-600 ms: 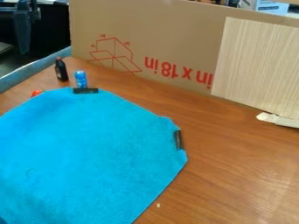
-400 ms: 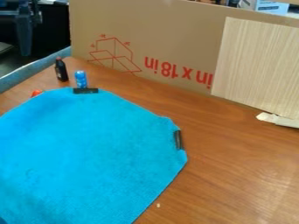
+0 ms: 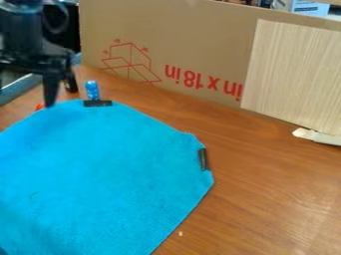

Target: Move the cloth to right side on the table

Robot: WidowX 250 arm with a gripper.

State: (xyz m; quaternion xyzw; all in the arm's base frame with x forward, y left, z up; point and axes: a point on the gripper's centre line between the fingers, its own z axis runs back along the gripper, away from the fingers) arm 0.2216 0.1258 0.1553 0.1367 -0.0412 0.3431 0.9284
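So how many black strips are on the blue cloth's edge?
2: one strip on the far edge of the cloth, by the blue can, and another strip on the cloth's right edge. More may be out of view.

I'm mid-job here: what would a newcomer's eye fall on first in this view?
First, the big bright blue cloth, spread across the left and lower part of the wooden table. Then the cardboard with red print, standing behind it, and the black robot arm at the upper left.
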